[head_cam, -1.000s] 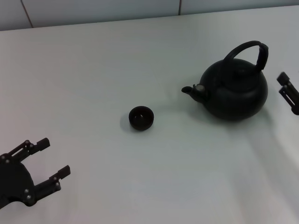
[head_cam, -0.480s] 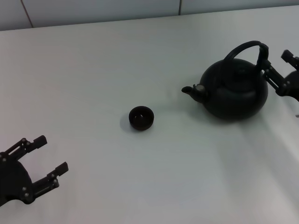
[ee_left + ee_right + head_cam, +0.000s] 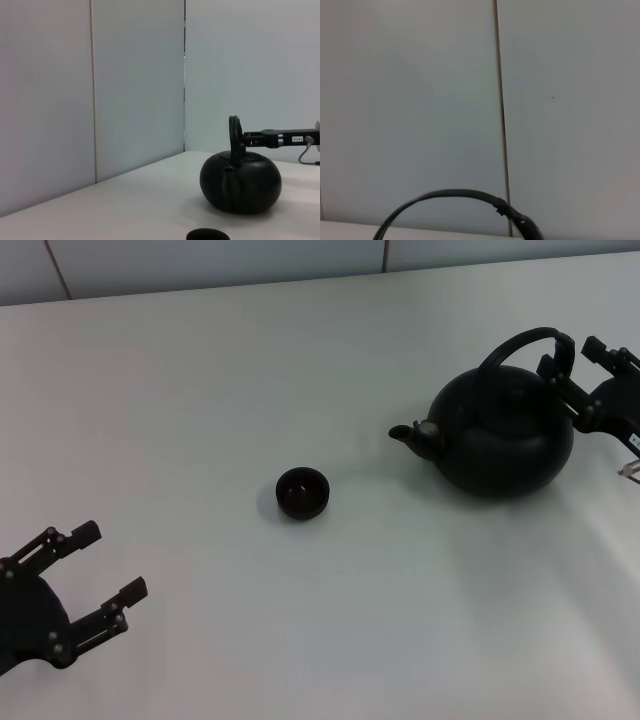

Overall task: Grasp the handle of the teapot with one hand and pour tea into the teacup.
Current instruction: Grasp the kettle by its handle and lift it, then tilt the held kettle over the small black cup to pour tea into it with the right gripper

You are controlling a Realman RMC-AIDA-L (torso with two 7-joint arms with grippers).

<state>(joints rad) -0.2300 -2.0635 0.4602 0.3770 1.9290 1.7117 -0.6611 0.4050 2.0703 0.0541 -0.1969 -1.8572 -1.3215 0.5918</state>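
The black teapot [image 3: 500,440] stands at the right of the white table, its spout pointing left at the teacup [image 3: 301,492], a small black bowl at mid-table. The handle [image 3: 520,340] arches upright over the pot. My right gripper [image 3: 570,355] is open, with one finger on each side of the handle's thick right part. The left wrist view shows the teapot [image 3: 240,182], the handle [image 3: 234,135], the right gripper [image 3: 250,140] reaching it, and the teacup's rim [image 3: 207,234]. The right wrist view shows only the handle's arch [image 3: 455,196]. My left gripper [image 3: 112,561] is open and empty at the front left.
The white table [image 3: 300,620] ends at a pale panelled wall [image 3: 200,265] at the back. A cable [image 3: 630,468] from the right arm hangs at the right edge.
My right gripper has moved left from the table's right edge, until its open fingers are around the handle. The left gripper has drifted slightly.
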